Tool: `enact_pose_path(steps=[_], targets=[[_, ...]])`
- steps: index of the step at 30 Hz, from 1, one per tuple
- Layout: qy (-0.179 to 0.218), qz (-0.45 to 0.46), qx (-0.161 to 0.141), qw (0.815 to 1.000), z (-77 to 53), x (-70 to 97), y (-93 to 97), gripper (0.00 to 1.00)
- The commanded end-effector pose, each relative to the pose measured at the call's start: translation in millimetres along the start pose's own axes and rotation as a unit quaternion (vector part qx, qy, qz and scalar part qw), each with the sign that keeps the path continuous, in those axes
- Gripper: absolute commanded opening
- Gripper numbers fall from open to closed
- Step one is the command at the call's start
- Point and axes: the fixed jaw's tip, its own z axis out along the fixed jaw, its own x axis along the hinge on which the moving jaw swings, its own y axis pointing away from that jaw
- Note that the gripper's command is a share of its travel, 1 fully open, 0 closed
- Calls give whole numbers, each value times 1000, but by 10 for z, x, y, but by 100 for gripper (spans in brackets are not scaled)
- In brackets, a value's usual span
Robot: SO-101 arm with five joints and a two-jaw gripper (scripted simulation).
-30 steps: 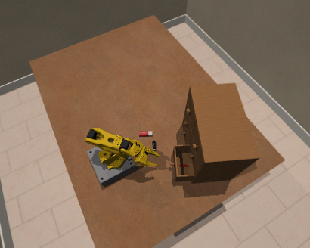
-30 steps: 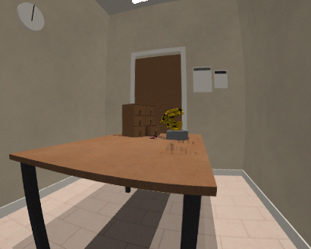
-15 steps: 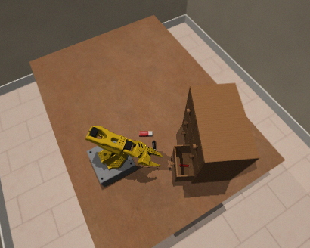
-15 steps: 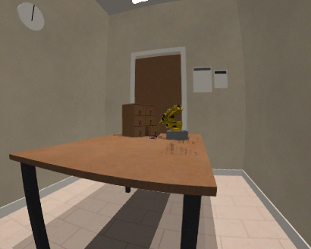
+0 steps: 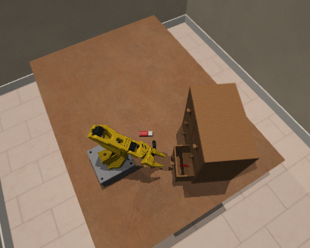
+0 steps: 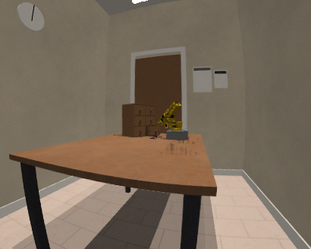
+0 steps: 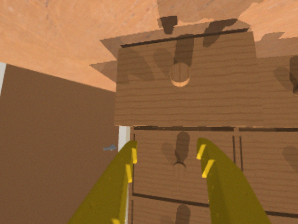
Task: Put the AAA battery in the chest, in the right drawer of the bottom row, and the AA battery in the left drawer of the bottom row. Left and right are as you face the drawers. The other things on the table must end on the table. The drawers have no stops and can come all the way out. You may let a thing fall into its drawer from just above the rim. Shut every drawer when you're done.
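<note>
Claw (image 5: 161, 160) part-open, empty; pulled-out drawer's (image 5: 178, 163) knob (image 5: 172, 164) dead ahead, just beyond the tips.

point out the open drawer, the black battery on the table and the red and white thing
open wooden drawer (image 5: 176, 166): top view, front panel
small black battery (image 5: 154, 144): top view, middle of body
red and white block (image 5: 145, 133): top view, red part

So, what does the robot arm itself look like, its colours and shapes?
The small yellow blocky arm has black parts at its joints and perforated side panels. It stands on a grey square base plate. Its yellow end effector has two tapered, pointed fingers. No cables or markings show.
</note>
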Motion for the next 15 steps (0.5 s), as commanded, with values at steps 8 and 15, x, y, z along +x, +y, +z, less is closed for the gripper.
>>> enact_pose_path(steps=[8, 15], targets=[[12, -1, 5, 1000, 81, 61, -28, 21], [18, -5, 10, 1000, 205, 64, -58, 21]])
